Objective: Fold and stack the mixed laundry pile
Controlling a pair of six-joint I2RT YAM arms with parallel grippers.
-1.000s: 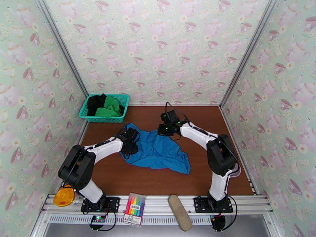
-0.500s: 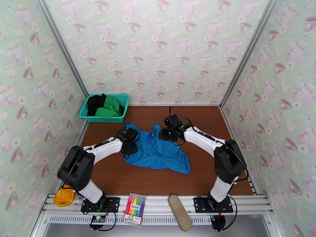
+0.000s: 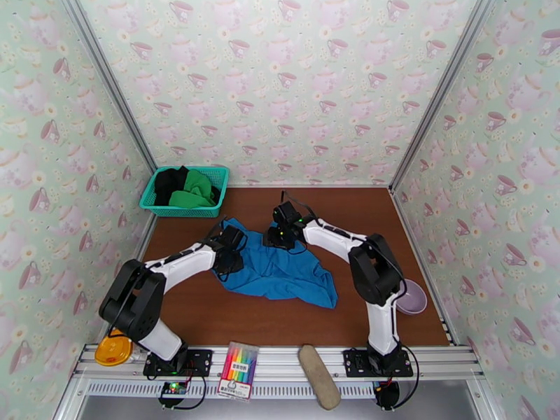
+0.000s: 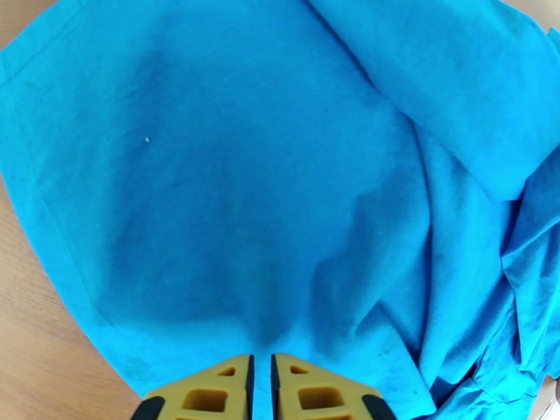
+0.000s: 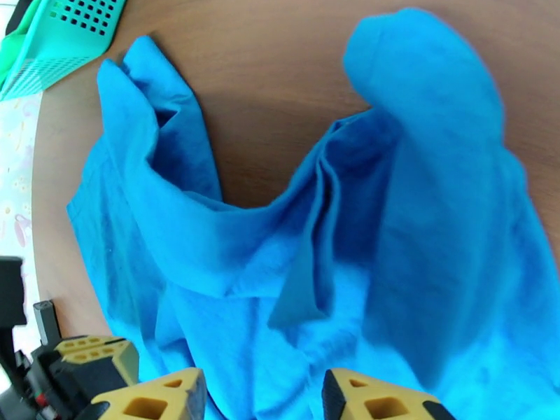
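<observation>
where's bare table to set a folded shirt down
Free: back right corner of the table, between blue garment and right wall; near strip between garment and front rail. Crowded: centre, and back left by the basket.

So taking the spread-out shirt (image 3: 283, 271) as the anchor: basket (image 3: 222, 178) sits behind-left of it with the other two garments (image 3: 185, 189) in it, bowl (image 3: 414, 302) off to its right, marker pack (image 3: 238, 371) in front on the rail (image 3: 280, 358).
</observation>
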